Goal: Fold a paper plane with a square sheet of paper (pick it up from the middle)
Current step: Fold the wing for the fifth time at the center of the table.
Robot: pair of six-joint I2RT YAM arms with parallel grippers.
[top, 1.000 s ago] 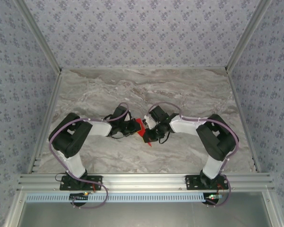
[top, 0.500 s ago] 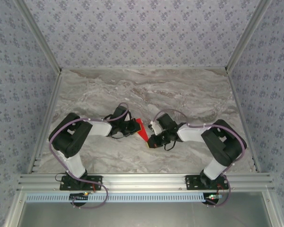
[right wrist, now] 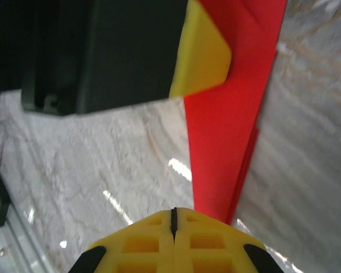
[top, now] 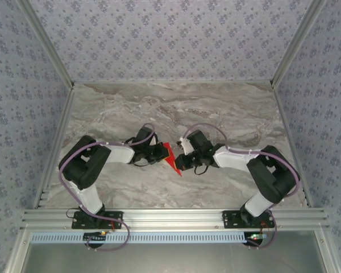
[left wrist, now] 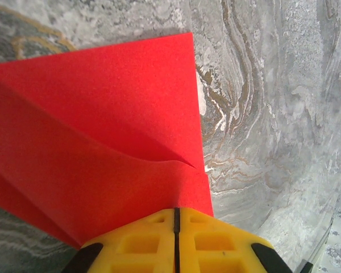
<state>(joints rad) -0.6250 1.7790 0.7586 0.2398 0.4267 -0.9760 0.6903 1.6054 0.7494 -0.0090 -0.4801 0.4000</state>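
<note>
The folded paper (left wrist: 96, 108) is thin, light and easily creased. The left gripper (left wrist: 175, 211) pinches its edge; the right gripper (right wrist: 172, 211), closed, sits at its edge. I think layered edges give the safest hold.

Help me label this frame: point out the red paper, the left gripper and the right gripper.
red paper (left wrist: 102, 108), left wrist view, upper flat layer.
left gripper (left wrist: 175, 215), left wrist view, seam between shut yellow fingertips.
right gripper (right wrist: 172, 215), right wrist view, seam between shut yellow fingertips.

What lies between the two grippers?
The folded red paper; the left gripper pinches it and the closed right gripper sits at its edge, seen in the top view.
</note>
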